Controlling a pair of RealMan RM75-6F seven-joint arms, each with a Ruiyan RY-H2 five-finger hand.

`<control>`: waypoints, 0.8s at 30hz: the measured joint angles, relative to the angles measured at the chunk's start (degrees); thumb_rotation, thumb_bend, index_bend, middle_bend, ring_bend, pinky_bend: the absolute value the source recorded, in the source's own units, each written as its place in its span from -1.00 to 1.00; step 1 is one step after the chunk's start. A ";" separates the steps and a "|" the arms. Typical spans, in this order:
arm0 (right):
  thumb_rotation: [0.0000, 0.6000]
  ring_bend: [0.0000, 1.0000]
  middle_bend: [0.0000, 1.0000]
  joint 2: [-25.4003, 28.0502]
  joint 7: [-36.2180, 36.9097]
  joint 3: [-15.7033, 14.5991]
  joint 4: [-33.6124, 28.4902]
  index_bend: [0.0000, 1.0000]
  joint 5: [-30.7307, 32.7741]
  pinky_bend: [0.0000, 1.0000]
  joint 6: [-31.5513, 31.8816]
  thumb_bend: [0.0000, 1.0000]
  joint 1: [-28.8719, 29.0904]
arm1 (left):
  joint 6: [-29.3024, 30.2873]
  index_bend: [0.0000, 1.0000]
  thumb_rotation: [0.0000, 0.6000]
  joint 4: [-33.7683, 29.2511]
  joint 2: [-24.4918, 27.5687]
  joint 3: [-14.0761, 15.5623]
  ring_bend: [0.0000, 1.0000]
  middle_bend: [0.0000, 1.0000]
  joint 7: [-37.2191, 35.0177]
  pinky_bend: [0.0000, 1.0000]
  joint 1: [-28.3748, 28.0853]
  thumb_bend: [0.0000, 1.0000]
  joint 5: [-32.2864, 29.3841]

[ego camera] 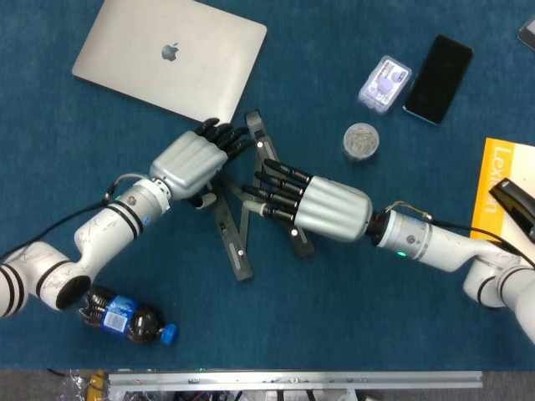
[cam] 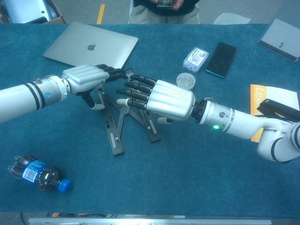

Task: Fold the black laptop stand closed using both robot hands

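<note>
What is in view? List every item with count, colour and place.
laptop: 1, silver, lid shut, far left of the table.
stand: 1, black, mid-table, its arms still spread, under both hands.
jar: 1, clear, small, right of the stand.
box: 1, clear with purple inside, beyond the jar.
phone: 1, black, right of the box.
book: 1, yellow, right edge, a black thing lying on it.
bottle: 1, dark drink, blue cap and label, lying near left.
tablet: 1, grey, far right corner.
person: 1, beyond the table, only the lap shows.
left hand: 1, silver with black fingers, at the stand's far end.
right hand: 1, silver, fingers spread over the stand.
</note>
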 measured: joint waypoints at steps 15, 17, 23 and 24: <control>1.00 -1.00 -1.00 1.92 0.01 -0.41 -1.55 -1.00 -0.17 -0.91 0.25 -1.00 -0.37 | -1.08 -1.00 1.00 5.76 -1.02 1.54 -1.00 -1.00 -3.19 -0.99 -0.40 -0.49 2.71; 1.00 -1.00 -1.00 2.36 0.05 -0.48 -1.73 -1.00 -0.13 -0.91 0.24 -1.00 -0.59 | -0.95 -1.00 1.00 6.09 -0.94 1.61 -1.00 -1.00 -3.53 -0.99 -0.18 -0.49 2.65; 1.00 -1.00 -1.00 2.59 0.20 -0.78 -1.63 -1.00 -0.01 -0.91 -0.67 -1.00 -1.19 | -1.22 -1.00 1.00 7.19 -0.70 1.91 -1.00 -1.00 -4.13 -0.99 0.22 -0.49 2.35; 1.00 -1.00 -1.00 2.46 0.23 -0.81 -1.51 -1.00 -0.01 -0.91 -0.83 -1.00 -1.21 | -1.24 -1.00 1.00 7.32 -0.69 1.92 -1.00 -1.00 -4.19 -0.99 0.28 -0.49 2.27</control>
